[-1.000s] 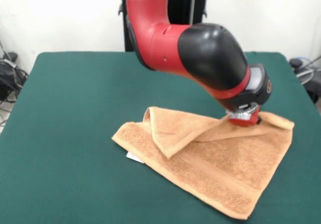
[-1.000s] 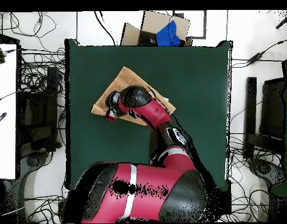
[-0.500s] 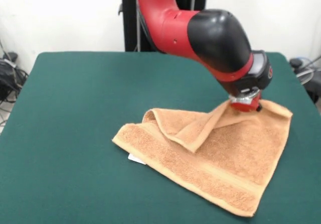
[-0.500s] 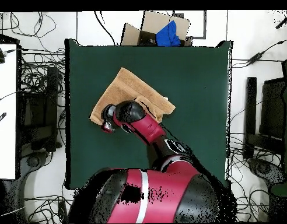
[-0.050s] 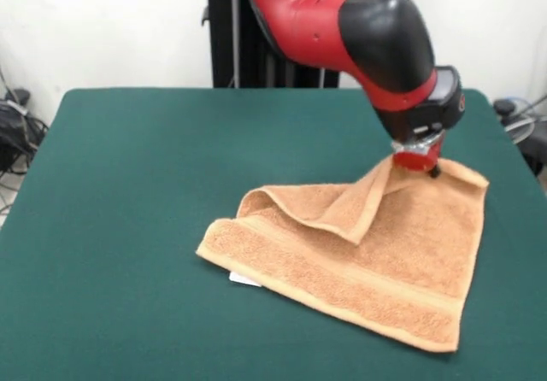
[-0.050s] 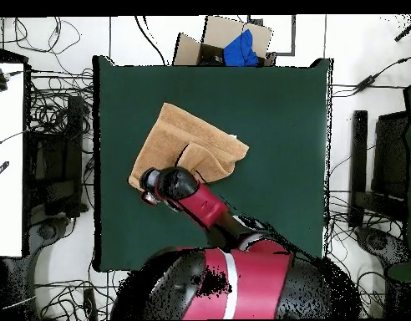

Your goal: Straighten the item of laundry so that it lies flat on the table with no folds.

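The item of laundry (image 5: pixel 376 253), an orange-tan towel, lies on the right half of the green table (image 5: pixel 128 184). One corner flap is folded over its middle and rises in a ridge up to my gripper (image 5: pixel 417 166), which is shut on that lifted cloth near the towel's far right corner. A small white tag (image 5: pixel 244 279) peeks out under the near left edge. In the overhead view the item of laundry (image 6: pixel 180 138) sits on the left part of the table (image 6: pixel 276 109), with my gripper (image 6: pixel 149 196) at the cloth's lower left corner and the arm covering that part.
A cardboard box holding something blue (image 6: pixel 230 42) stands past the table's top edge in the overhead view. A white bench (image 6: pixel 7 150) lies to the left, and cables lie all around. Black cables (image 5: pixel 13 133) hang by the table's left side.
My gripper has moved toward the far side of the table with the cloth in it. The folded flap has been drawn back, uncovering more of the towel, and the whole towel slid slightly.
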You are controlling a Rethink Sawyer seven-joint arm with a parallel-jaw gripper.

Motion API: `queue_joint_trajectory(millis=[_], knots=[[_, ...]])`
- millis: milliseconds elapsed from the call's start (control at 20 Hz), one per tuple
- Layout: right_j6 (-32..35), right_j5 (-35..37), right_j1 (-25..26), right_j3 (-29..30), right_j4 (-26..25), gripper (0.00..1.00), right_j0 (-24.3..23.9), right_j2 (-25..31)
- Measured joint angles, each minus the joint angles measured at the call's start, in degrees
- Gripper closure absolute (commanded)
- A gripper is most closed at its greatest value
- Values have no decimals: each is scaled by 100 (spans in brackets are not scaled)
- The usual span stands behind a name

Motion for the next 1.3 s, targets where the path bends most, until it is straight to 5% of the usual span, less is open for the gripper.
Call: queue_joint_trajectory(millis=[400,800,1300], knots=[[0,-2428,102,890,-1112,100,-259,509],[0,-3228,291,1254,-1718,100,-371,612],[0,-3258,552,1761,-2126,100,-309,651]])
